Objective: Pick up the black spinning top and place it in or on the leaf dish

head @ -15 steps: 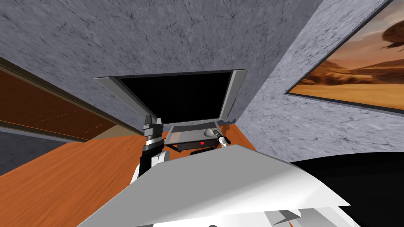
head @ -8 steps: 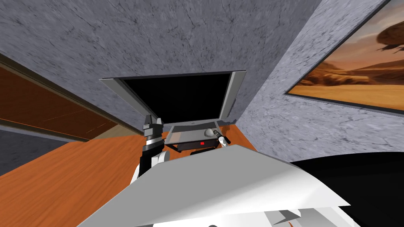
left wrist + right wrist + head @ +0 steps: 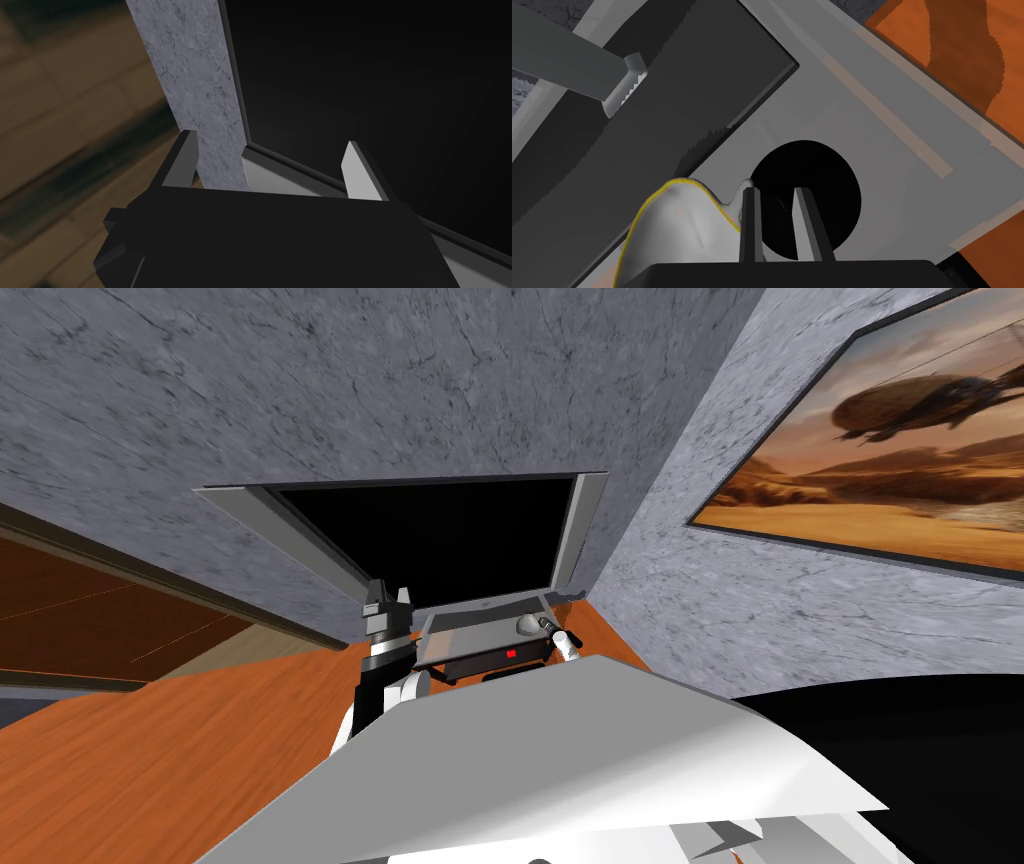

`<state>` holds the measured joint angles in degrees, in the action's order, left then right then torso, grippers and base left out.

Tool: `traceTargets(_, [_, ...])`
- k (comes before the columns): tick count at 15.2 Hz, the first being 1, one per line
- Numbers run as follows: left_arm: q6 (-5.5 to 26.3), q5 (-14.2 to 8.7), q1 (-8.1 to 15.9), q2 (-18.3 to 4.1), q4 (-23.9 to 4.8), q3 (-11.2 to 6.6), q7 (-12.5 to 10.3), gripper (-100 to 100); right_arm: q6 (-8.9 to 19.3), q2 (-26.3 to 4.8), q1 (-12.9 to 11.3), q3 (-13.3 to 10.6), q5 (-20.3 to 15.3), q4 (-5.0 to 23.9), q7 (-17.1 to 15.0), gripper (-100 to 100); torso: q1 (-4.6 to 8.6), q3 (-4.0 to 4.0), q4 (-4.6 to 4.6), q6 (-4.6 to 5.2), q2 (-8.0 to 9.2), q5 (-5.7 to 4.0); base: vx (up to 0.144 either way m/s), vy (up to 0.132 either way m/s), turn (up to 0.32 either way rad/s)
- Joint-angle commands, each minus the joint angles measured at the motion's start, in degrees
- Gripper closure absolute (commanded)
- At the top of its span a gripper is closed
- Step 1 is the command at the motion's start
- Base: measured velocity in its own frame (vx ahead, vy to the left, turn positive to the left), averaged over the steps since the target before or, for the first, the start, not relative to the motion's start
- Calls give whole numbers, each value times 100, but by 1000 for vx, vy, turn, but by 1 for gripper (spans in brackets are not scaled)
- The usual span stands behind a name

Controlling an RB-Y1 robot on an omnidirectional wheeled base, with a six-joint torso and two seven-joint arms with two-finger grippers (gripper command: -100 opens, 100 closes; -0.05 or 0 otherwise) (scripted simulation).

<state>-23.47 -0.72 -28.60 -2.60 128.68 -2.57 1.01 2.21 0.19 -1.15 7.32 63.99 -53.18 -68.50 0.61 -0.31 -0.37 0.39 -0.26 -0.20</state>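
Note:
The black spinning top (image 3: 832, 170) shows as a round black disc on a flat grey base (image 3: 862, 130). My right gripper (image 3: 777, 192) reaches down over it with its fingers drawn close together on the top's middle. Right beside the near finger lies the leaf dish (image 3: 677, 225), pale grey with a thin yellow rim. In the head view, the dish (image 3: 527, 624) is a small pale lump on the grey base, and the right gripper (image 3: 550, 630) is at its right. My left gripper (image 3: 385, 593) is raised to the left, and its fingers (image 3: 187, 150) stand wide apart with nothing between them.
A large screen (image 3: 440, 538) with a black face and grey frame leans over the grey base (image 3: 465, 633), which sits on an orange wooden floor (image 3: 200, 738). Grey walls close in behind and on the right. A desert painting (image 3: 880, 468) hangs on the right wall.
My head view has swung, so the screen sits further left and more of the painting shows. Both arms stay where they were beside the grey base.

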Motion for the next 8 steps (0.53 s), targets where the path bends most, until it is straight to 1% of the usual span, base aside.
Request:
traceTargets(1, [0,0,0,0,0,0,0,0,64,-225,-5,126,-74,-15,-28,100,0,0,0,0,0,0,-6,68,8])
traceTargets(2, [0,0,0,0,0,0,0,0,64,-225,-5,126,-74,-15,-28,100,0,-1,-1,5,-1,3,-10,65,-21])
traceTargets(3, [0,0,0,0,0,0,0,0,90,-357,-26,171,-97,5,-57,100,-2,0,0,4,-1,3,-15,68,-15])
traceTargets(4, [0,0,0,0,0,0,0,0,90,-357,-26,171,-97,5,-57,100,-3,1,2,5,0,5,-13,63,-17])
traceTargets(5, [0,0,0,0,0,0,0,0,122,-483,-51,225,-123,30,-92,100,-4,1,0,2,1,1,-12,67,-3])
traceTargets(6, [0,0,0,0,0,0,0,0,122,-483,-51,225,-123,30,-92,100,-6,1,1,2,2,1,-12,69,-6])
traceTargets(7, [0,0,0,0,0,0,0,0,160,-601,-80,286,-154,57,-130,100,-7,0,0,0,1,0,-16,86,-1])
traceTargets(8, [0,0,0,0,0,0,0,0,202,-709,-113,352,-188,88,-171,100,-11,1,2,1,1,3,-16,135,-5])
